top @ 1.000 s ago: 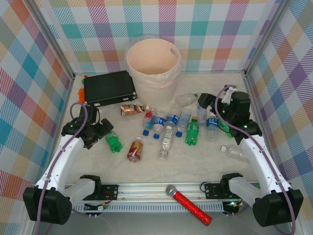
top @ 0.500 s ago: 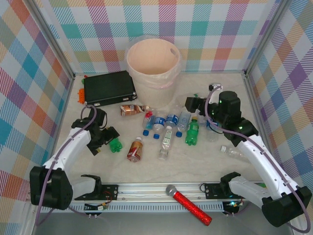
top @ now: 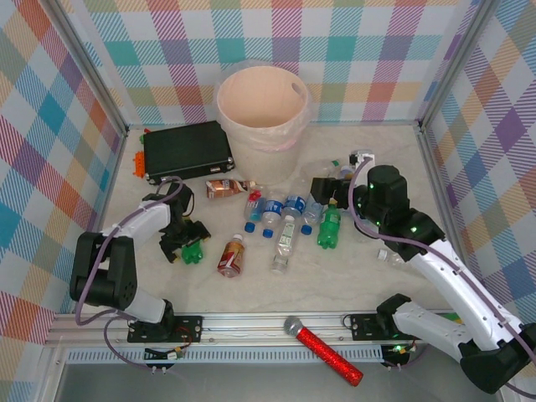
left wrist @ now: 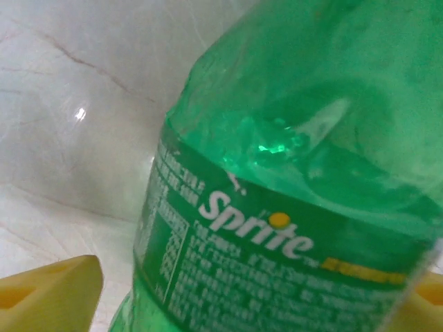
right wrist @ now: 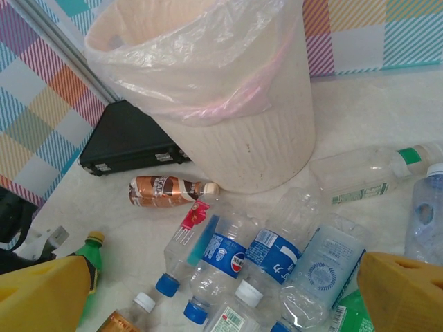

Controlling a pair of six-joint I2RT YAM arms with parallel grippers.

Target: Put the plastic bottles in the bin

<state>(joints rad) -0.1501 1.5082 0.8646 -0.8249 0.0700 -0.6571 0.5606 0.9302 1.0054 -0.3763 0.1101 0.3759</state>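
A: Entry, far side?
B: Noted: a round pale beige plastic bin (right wrist: 242,138), upright, its clear liner (right wrist: 201,55) draped over the rim. A black rectangular case (right wrist: 124,142) sits just beside it, left.

A: Foreground?
B: One brown-labelled white-capped bottle (right wrist: 163,190) lies near the bin's base. The clear blue-capped bottles (right wrist: 218,259) are clustered and touching. On the right gripper (right wrist: 226,273), the yellow fingers (right wrist: 41,301) are spread wide.

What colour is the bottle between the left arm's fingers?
The bottle is green; the left wrist view shows it best.
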